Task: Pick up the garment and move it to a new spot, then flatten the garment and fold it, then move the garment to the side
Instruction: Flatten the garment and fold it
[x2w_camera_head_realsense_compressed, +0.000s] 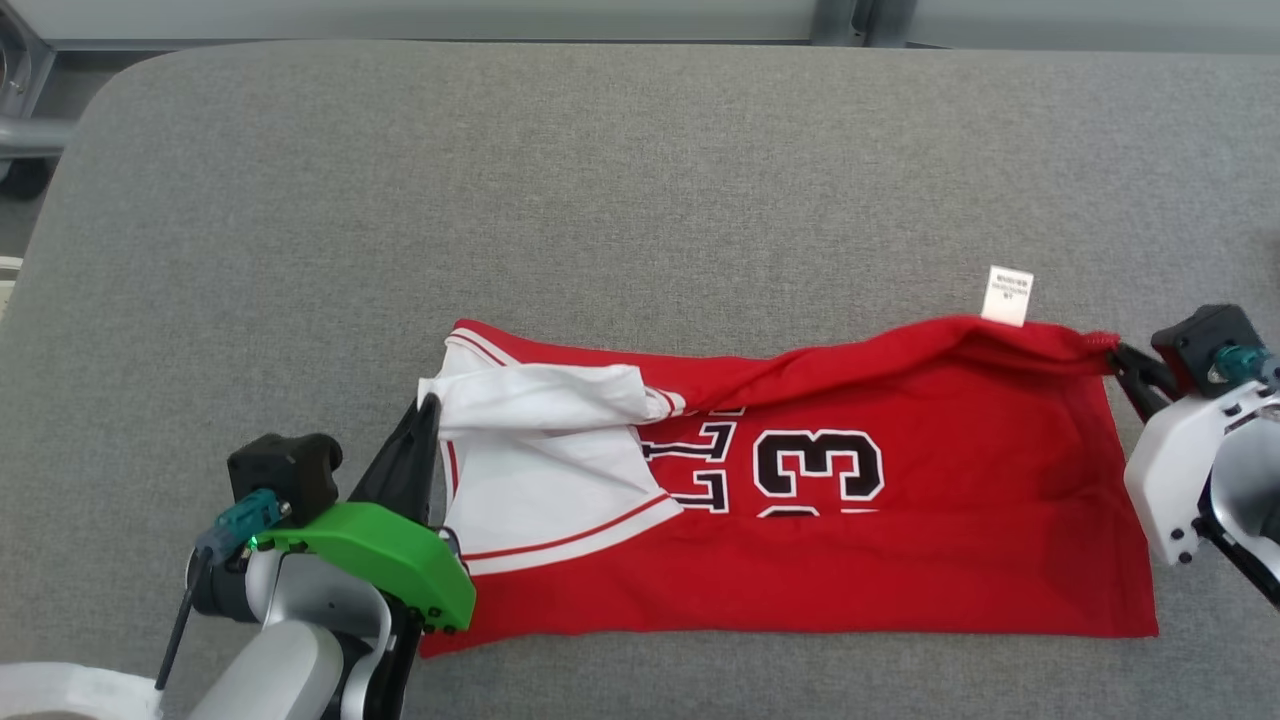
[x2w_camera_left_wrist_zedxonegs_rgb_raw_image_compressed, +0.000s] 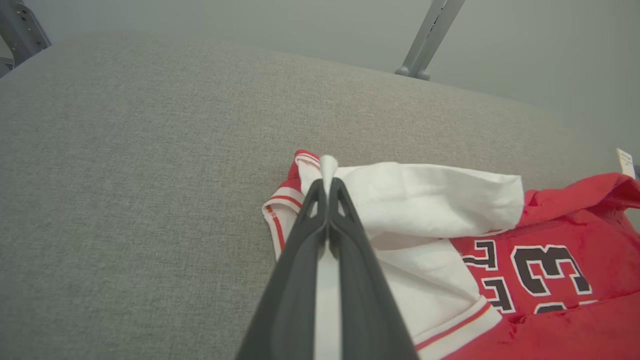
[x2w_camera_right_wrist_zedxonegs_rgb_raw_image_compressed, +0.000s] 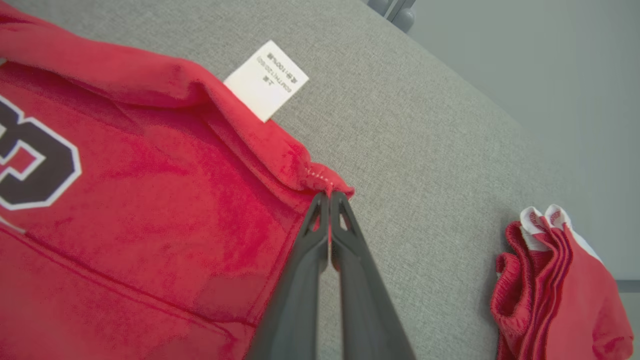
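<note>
The garment (x2w_camera_head_realsense_compressed: 900, 530) is a red jersey with white side panels and black numbers, lying across the grey padded table (x2w_camera_head_realsense_compressed: 600, 180). My left gripper (x2w_camera_head_realsense_compressed: 430, 405) is shut on the white fabric at the garment's left end; in the left wrist view the left gripper (x2w_camera_left_wrist_zedxonegs_rgb_raw_image_compressed: 328, 175) pinches a white corner of the garment (x2w_camera_left_wrist_zedxonegs_rgb_raw_image_compressed: 440, 200). My right gripper (x2w_camera_head_realsense_compressed: 1118, 358) is shut on the garment's far right corner. In the right wrist view the right gripper (x2w_camera_right_wrist_zedxonegs_rgb_raw_image_compressed: 327, 194) nips the stitched red corner of the garment (x2w_camera_right_wrist_zedxonegs_rgb_raw_image_compressed: 150, 190), beside a white care tag (x2w_camera_right_wrist_zedxonegs_rgb_raw_image_compressed: 266, 80).
A second folded red and white garment (x2w_camera_right_wrist_zedxonegs_rgb_raw_image_compressed: 555, 285) lies at the table's right side. Grey metal frame legs (x2w_camera_left_wrist_zedxonegs_rgb_raw_image_compressed: 425, 45) stand beyond the table's far edge. The far half of the table is bare grey fabric.
</note>
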